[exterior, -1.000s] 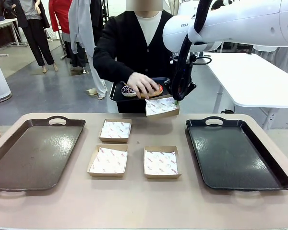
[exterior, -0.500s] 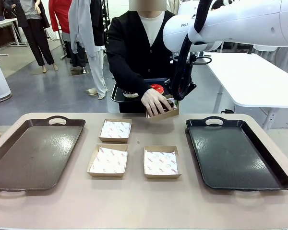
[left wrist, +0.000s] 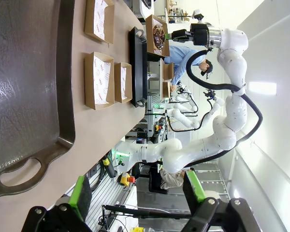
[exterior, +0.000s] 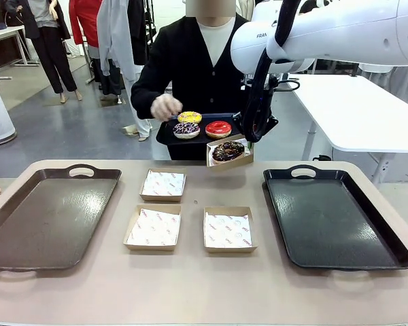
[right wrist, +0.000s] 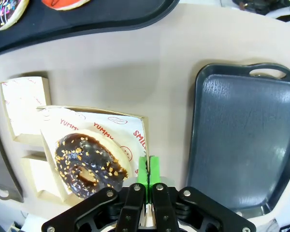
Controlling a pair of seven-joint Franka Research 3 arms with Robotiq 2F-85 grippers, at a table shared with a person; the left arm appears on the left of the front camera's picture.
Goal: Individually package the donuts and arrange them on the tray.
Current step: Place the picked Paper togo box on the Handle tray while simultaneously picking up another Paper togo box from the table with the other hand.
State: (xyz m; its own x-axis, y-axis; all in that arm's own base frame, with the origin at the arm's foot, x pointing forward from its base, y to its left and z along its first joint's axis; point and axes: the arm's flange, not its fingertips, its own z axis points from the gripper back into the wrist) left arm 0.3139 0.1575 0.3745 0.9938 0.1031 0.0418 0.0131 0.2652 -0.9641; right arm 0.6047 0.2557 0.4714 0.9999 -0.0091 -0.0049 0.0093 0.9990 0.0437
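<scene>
— What is the right gripper [right wrist: 148, 169] doing?

— Its two green fingers are pressed tight on the edge of a little paper box [exterior: 234, 163]. It pinches the box and holds it up in the air, over the far side of the table [exterior: 190, 292].

— What is in the box?

— The chocolate donut [exterior: 228, 150]. It lies on the white paper inside and has small light crumbs on top.

— And just past that?

— A person stands across the table and holds a small black tray [exterior: 164, 136]. The box is right beside the tray's near corner. Three donuts sit on that tray. The yellow donut [exterior: 189, 117] is at the back. The red donut [exterior: 218, 128] and the sprinkle donut [exterior: 186, 128] sit side by side in front of it.

— Where is the person's hand?

— The hand [exterior: 165, 106] is lifted up by the far left corner of the small tray. It is near the yellow donut but apart from it.

— What is down on the table?

— Three open boxes [exterior: 163, 184] lined with white paper sit in the middle. A brown tray [exterior: 47, 217] lies on the robot's left side and a dark tray [exterior: 333, 224] on its right side.

— And the left gripper?

— The left gripper [left wrist: 137, 193] is off beside the brown tray. Its fingers are spread wide apart and they hold nothing.
</scene>
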